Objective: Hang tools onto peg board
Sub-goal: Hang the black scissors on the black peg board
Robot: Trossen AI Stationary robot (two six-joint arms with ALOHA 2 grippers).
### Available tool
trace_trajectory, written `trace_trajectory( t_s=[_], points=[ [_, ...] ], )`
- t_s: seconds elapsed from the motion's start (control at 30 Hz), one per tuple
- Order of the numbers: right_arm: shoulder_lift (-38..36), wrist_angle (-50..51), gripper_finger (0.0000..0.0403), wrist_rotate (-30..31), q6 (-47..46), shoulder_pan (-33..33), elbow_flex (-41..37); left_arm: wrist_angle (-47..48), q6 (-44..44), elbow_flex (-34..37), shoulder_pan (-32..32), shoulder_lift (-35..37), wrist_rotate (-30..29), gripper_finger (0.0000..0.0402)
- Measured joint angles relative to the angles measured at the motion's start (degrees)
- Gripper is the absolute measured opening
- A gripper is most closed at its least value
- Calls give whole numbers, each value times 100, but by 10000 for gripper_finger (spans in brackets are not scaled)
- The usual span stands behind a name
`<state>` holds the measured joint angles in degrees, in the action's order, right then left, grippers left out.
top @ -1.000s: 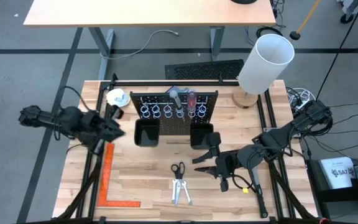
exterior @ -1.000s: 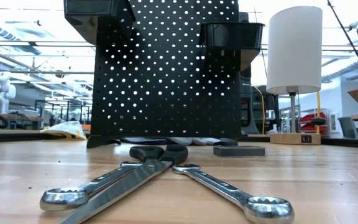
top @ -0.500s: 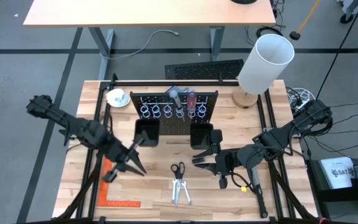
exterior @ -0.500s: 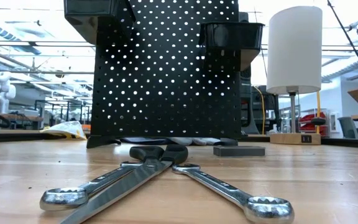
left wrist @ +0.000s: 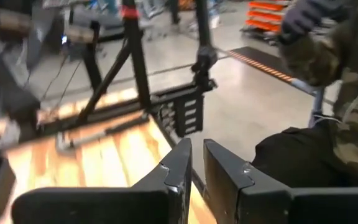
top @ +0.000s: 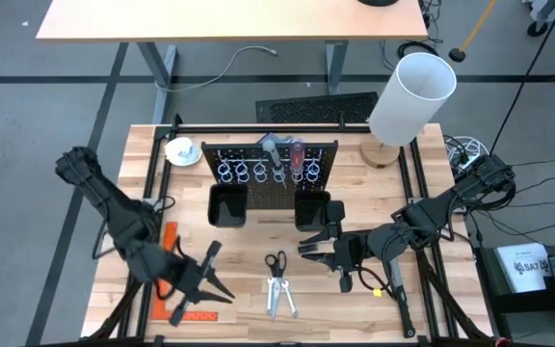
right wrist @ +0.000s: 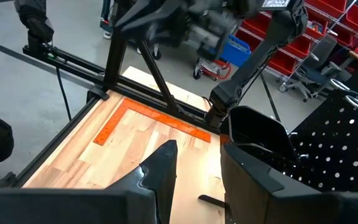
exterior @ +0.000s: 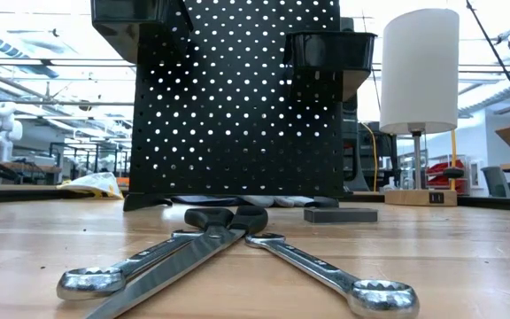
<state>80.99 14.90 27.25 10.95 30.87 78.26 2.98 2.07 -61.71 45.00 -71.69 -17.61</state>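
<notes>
The scissors (top: 276,275), black handles toward the peg board, lie flat on the wood table with two silver wrenches (top: 279,301) spread in a V, one on each side of their blades; the low view shows the scissors (exterior: 204,237) and wrenches (exterior: 343,280) up close. The black peg board (top: 270,178) stands upright at the far middle, with a red-handled screwdriver (top: 297,152) and a grey-handled tool (top: 271,146) stuck in its wire rings. My left gripper (top: 218,278) hovers left of the scissors, its fingers (left wrist: 180,163) a narrow gap apart, nothing between. My right gripper (top: 311,241) hovers right of the handles, open and empty (right wrist: 197,158).
An orange carpenter's square (top: 167,289) lies near the left edge, partly under my left arm. Two black bins (top: 227,205) (top: 312,208) hang on the board's front. A white lamp (top: 408,96) stands far right. A person in camouflage (left wrist: 337,74) sits beyond the table.
My left arm has swung from the table's left edge, beside the board, toward the near edge and rightward, ending close to the left of the scissors. My right arm, the scissors and the wrenches have kept still.
</notes>
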Motion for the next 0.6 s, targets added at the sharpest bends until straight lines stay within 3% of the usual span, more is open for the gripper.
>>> trace_trajectory(
  t_s=[0.13,0.5,0.6],
  points=[
    [0,-2,116,-1,-4,0,0,-193,817,0,257,-441,-383,51],
    [0,-2,116,-5,-132,0,0,-1384,2899,-31,551,-2013,-447,51],
    [0,-4,116,-5,-182,32,0,-1489,3199,-215,669,-2409,-694,51]
  ],
)
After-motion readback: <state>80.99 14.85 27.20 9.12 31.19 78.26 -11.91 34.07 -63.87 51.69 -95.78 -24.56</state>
